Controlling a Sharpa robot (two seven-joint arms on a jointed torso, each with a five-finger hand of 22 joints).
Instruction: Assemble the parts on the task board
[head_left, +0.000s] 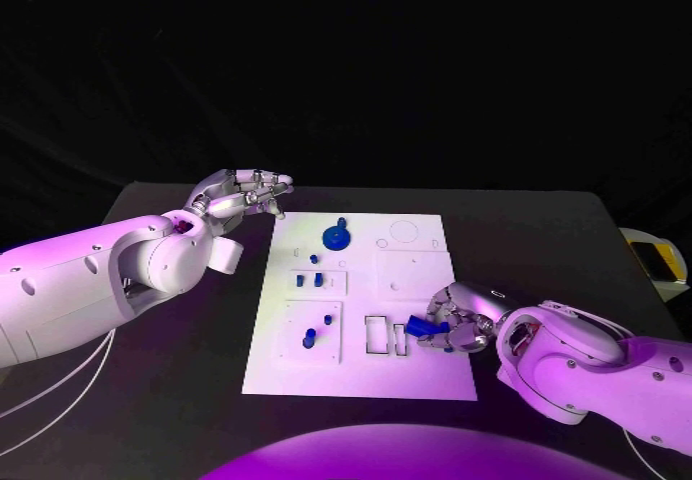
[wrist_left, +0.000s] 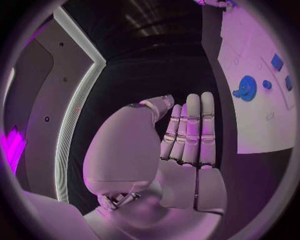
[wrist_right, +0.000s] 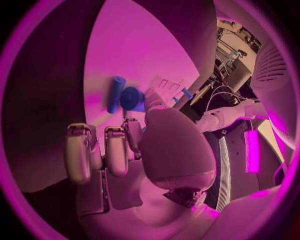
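Observation:
The white task board (head_left: 418, 372) lies in the middle of the black table. On it are a round blue part with a stem (head_left: 336, 236), two small blue parts (head_left: 300, 281) in the middle left, and two more (head_left: 309, 340) near the front left. My right hand (head_left: 462, 318) hovers over the board's right side and pinches a blue part (head_left: 423, 326) beside the rectangular slots (head_left: 376, 335); the right wrist view shows that blue part (wrist_right: 131, 98) at the fingertips. My left hand (head_left: 242, 195) hovers off the board's far left corner, fingers (wrist_left: 192, 130) straight, holding nothing.
A yellow-edged object (head_left: 656, 262) sits at the table's right edge. In the left wrist view the board (wrist_left: 256, 130) with the round blue part (wrist_left: 247, 88) lies beside the left hand. Bare black table surrounds the board.

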